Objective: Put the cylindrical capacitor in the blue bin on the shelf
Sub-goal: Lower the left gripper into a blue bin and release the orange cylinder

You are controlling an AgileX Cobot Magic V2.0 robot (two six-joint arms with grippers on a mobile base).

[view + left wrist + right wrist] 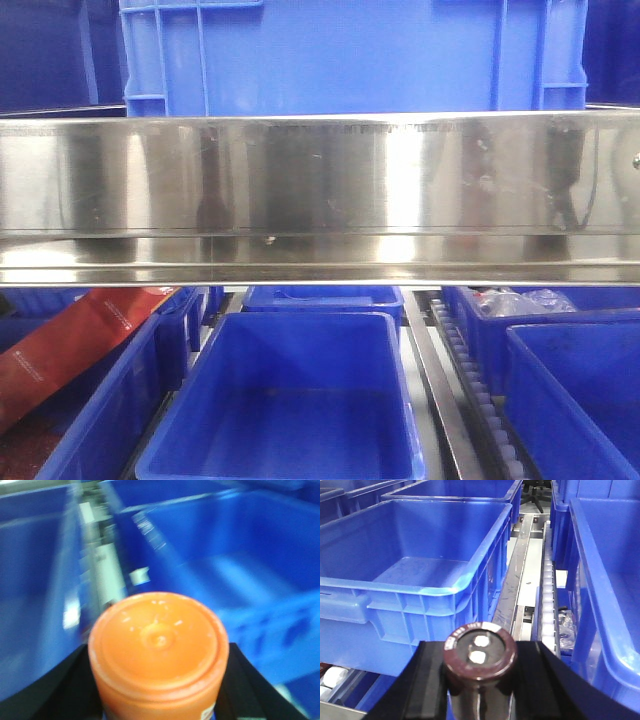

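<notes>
cylindrical capacitor (480, 652) clamped upright between the right jaws.

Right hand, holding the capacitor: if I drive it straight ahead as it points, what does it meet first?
Probably the near corner of the blue bin, just ahead of the cylindrical capacitor in the right hand; the steel rail lies beside it. Depth is unclear.

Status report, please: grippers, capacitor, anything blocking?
Right gripper shut on cylindrical capacitor. Left gripper shut on orange cylinder. Blue bin ahead, nothing seen blocking.
</notes>
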